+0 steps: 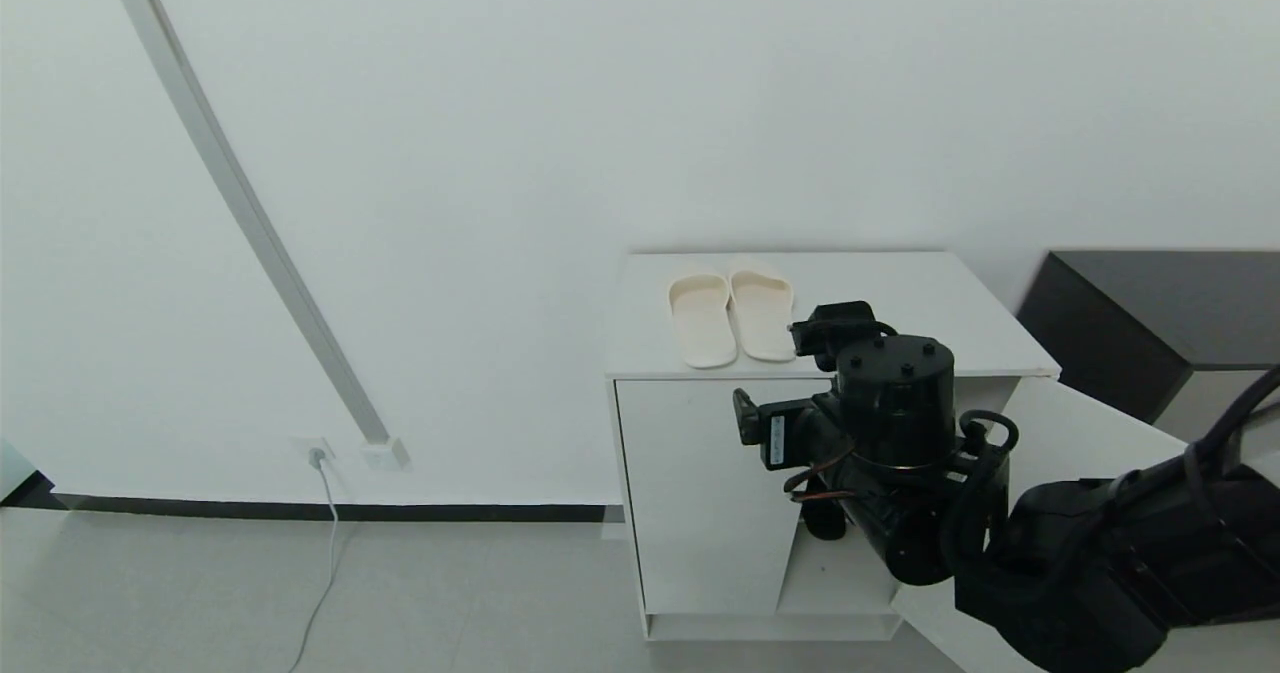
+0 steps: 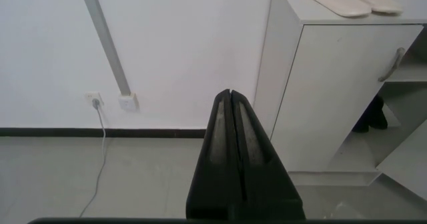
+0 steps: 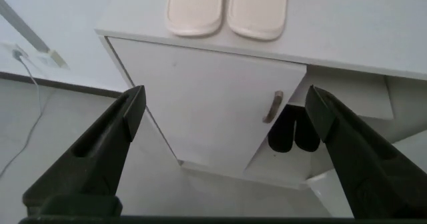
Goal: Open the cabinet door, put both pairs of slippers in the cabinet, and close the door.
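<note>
A pair of cream slippers (image 1: 730, 318) lies side by side on top of the white cabinet (image 1: 900, 293), near its front edge. The cabinet's left door (image 3: 200, 111) is closed, its handle (image 3: 273, 107) at the inner edge. The right door (image 1: 1090, 453) stands swung open. A pair of black slippers (image 3: 293, 127) stands inside the open right compartment, on a lower shelf. My right gripper (image 3: 225, 96) hangs open in front of the cabinet, just below its top, with nothing between its fingers. My left gripper (image 2: 230, 96) is shut and empty, low and well to the left of the cabinet (image 2: 333, 97).
A dark grey unit (image 1: 1150, 313) stands right of the cabinet, behind the open door. On the wall to the left are a slanted grey conduit (image 1: 230, 183) and a socket with a cable (image 1: 318, 453) trailing to the floor. Bare floor (image 1: 300, 593) lies left of the cabinet.
</note>
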